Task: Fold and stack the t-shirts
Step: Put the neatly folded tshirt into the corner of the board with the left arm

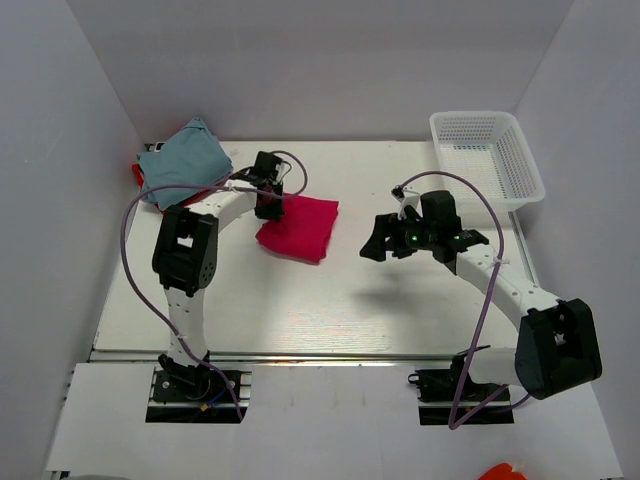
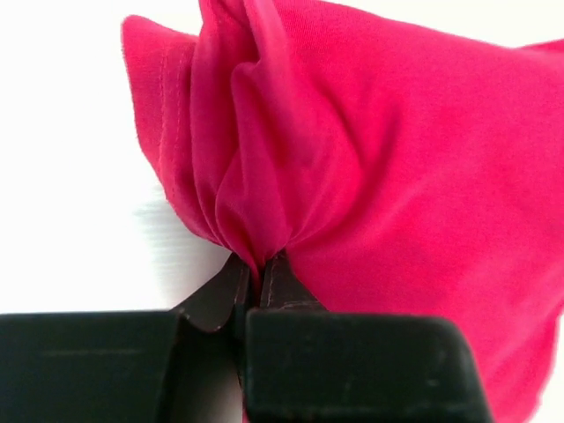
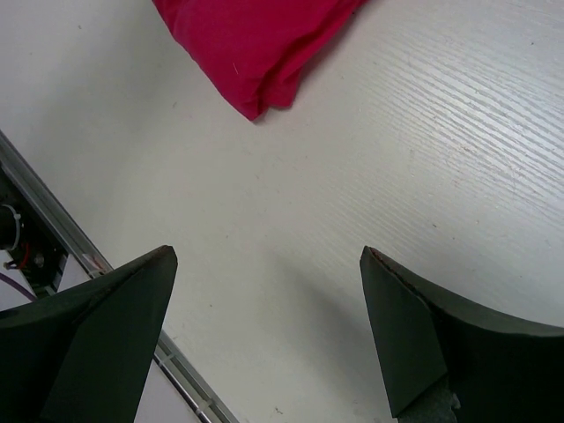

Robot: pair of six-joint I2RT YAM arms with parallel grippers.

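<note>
Jaws of the left gripper (image 2: 257, 275) were clenched on a gathered pinch of the magenta-pink t-shirt (image 2: 379, 176) — the cloth ran down in tight pleats into the thin seam between the two dark fingers, which stood almost together. From the wrist view, the rest of that shirt spread up and to the right of the pinch, and a hemmed edge showed at its upper left.

From above, the magenta-pink t-shirt lay as a compact, roughly square bundle near the middle of the white table (image 1: 330, 300), with the left gripper at its left edge. The blue-grey t-shirt (image 1: 185, 160) sat crumpled at the far left corner, well apart from the pink one. A sliver of the red t-shirt (image 1: 137, 172) peeked out at its left side; whether it lay under or just beside the blue-grey one I could not tell.

The right gripper (image 3: 264, 256) was spread wide and held nothing — bare table showed between its two dark fingers, and a corner of the pink bundle lay beyond them, untouched. It hung over the right half of the table, to the right of the pink shirt. The white mesh basket (image 1: 475, 116) stood at the far right corner.
</note>
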